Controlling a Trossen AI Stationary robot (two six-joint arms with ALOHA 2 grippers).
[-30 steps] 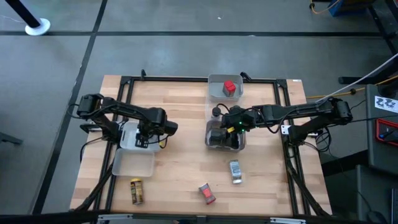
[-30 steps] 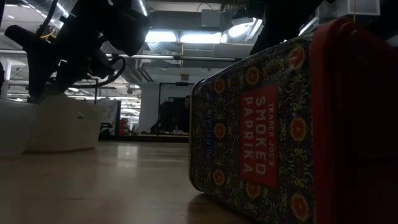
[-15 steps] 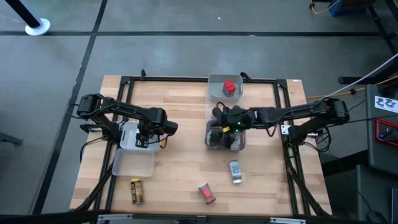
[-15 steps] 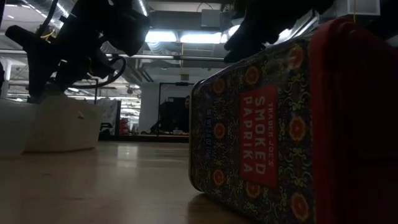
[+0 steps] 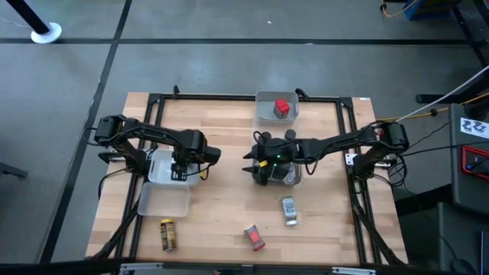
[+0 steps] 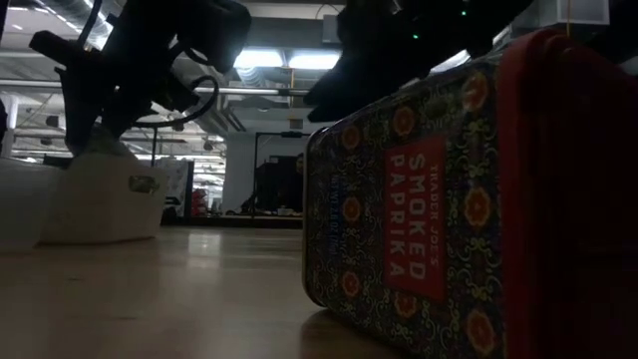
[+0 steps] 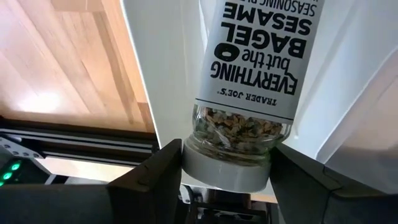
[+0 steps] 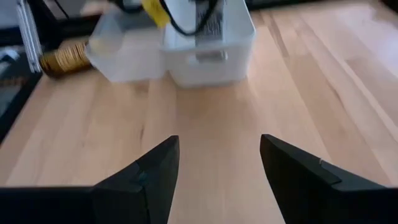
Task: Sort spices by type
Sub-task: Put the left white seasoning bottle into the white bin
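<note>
The right gripper [image 5: 254, 162] has moved leftward past its tray [image 5: 289, 176], fingers parted and empty.

A robotics lab, this: a wooden table [image 5: 221, 206] in a black metal frame [image 5: 229, 97] sits on a bare grey floor [image 5: 229, 69], cables [image 5: 451, 92] trail alongside, and strip lights [image 6: 289, 60] and ducting run overhead.

Two dark jointed arms, black cables, green indicator lights
</note>
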